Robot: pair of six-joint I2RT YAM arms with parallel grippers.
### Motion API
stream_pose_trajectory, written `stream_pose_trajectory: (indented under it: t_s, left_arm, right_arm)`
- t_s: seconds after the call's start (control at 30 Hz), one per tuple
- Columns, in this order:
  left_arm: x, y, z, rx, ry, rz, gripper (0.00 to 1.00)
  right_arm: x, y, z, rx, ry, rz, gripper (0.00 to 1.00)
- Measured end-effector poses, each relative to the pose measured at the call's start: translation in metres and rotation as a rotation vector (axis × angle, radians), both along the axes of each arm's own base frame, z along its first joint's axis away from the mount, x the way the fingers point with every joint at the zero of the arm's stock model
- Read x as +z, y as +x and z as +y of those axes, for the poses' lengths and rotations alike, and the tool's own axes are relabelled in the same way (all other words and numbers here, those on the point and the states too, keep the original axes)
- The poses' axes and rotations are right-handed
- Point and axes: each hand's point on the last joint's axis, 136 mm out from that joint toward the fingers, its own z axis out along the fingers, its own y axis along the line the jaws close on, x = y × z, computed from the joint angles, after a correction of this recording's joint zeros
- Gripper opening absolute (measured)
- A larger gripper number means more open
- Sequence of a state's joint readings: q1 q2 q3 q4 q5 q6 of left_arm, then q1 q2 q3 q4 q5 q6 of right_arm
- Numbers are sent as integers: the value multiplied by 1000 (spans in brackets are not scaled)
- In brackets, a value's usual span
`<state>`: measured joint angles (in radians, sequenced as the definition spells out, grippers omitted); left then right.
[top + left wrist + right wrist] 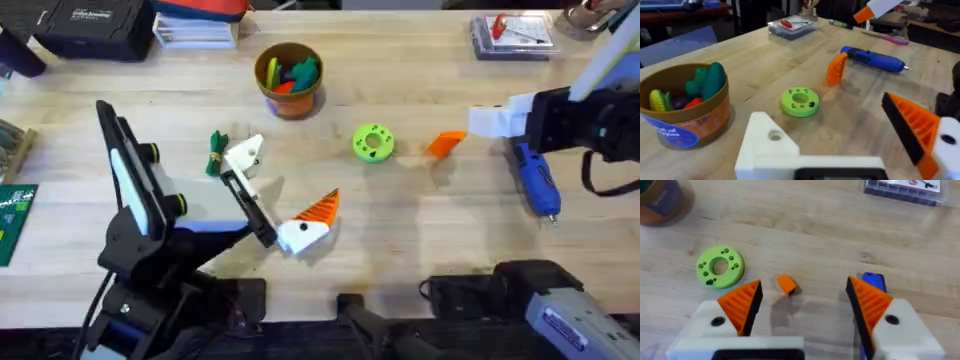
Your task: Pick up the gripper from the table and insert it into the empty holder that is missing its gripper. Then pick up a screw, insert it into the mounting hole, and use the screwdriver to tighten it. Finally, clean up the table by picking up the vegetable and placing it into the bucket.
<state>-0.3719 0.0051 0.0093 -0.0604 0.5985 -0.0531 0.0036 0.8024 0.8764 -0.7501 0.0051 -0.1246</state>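
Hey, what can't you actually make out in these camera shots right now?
1. Screwdriver: in the right wrist view only its blue end shows. A finger of the right hand covers the rest.
2. Bucket: in the right wrist view it is cut off by the picture's edge.
3. Clear case: in the overhead view its contents are too small to identify.
4. Vegetable: in the overhead view it is too small to show any detail.

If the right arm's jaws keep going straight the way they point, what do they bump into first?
Probably the small orange piece. In the right wrist view it lies on the table just ahead of the open right gripper, between its jaws. The green disc sits off to one side, the screwdriver to the other. Depth is hard to judge.
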Motion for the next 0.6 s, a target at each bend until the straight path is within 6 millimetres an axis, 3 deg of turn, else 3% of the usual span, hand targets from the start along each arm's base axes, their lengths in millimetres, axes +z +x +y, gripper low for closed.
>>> stream_pose_trajectory:
  t_s: [0.6]
  left_arm:
    - [0, -2, -2, -14, 0, 0, 985]
  right_arm:
    - [0, 0, 0, 0, 0, 0, 994]
